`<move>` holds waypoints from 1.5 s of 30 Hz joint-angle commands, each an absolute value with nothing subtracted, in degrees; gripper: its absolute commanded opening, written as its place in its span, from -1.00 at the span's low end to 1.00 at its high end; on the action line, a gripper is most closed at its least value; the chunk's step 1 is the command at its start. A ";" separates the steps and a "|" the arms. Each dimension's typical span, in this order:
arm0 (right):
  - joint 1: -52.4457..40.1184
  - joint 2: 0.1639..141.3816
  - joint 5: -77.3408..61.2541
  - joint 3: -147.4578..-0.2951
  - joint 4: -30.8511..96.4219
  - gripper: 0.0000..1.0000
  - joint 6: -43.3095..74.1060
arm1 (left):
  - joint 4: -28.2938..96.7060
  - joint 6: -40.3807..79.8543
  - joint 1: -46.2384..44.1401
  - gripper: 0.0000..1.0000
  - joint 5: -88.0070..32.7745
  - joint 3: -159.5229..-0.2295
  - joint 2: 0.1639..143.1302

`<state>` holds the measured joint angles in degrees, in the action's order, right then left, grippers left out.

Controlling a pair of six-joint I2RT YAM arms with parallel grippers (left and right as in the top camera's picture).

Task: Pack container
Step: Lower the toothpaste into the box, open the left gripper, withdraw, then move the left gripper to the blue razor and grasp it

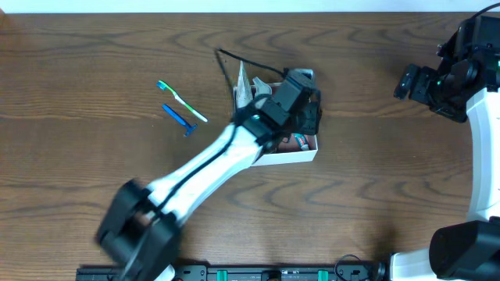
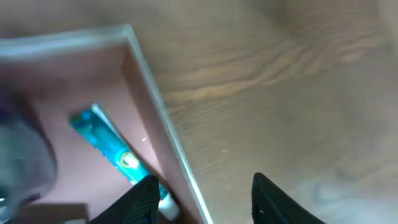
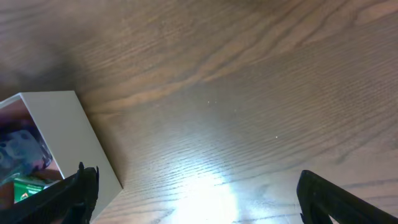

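The container (image 1: 291,158) is a shallow white box in the middle of the table, with my left arm reaching over it. In the left wrist view its white wall (image 2: 157,96) runs diagonally beside the pink floor. A teal toothpaste tube (image 2: 111,145) lies on that floor. My left gripper (image 2: 205,202) hangs open just above, one finger over the tube's white cap end and the other outside the wall, holding nothing. My right gripper (image 3: 199,196) stands wide open over bare wood, to the right of the container's corner (image 3: 68,134).
A green-and-white toothbrush (image 1: 181,101) and a small blue stick-like item (image 1: 179,119) lie on the table left of the container. Inside the box the right wrist view shows a bluish packet (image 3: 22,152) and a green item (image 3: 26,186). The right arm fills the right edge.
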<state>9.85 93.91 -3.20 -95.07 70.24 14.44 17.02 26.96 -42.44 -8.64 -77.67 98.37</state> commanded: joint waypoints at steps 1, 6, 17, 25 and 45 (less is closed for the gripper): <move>9.82 94.04 -3.40 -95.46 70.30 0.99 13.87 | 20.43 19.88 -42.17 -0.01 -7.44 -80.29 87.48; 9.82 94.04 -3.40 -95.46 70.30 0.99 13.87 | 34.26 18.96 -40.66 0.11 7.64 -80.27 76.23; 9.82 94.04 -3.40 -95.46 70.30 0.99 13.87 | 51.66 30.74 -21.52 0.74 24.05 -77.80 71.18; 9.82 94.04 -3.40 -95.46 70.30 0.98 13.87 | 42.22 37.21 -13.80 0.89 16.12 -76.66 87.42; 9.82 94.04 -3.40 -95.46 70.30 0.99 13.87 | 38.20 42.54 -6.00 0.88 1.58 -76.64 107.13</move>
<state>9.85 93.91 -3.22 -95.07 70.30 14.41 38.06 41.98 -6.35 4.08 -76.62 106.06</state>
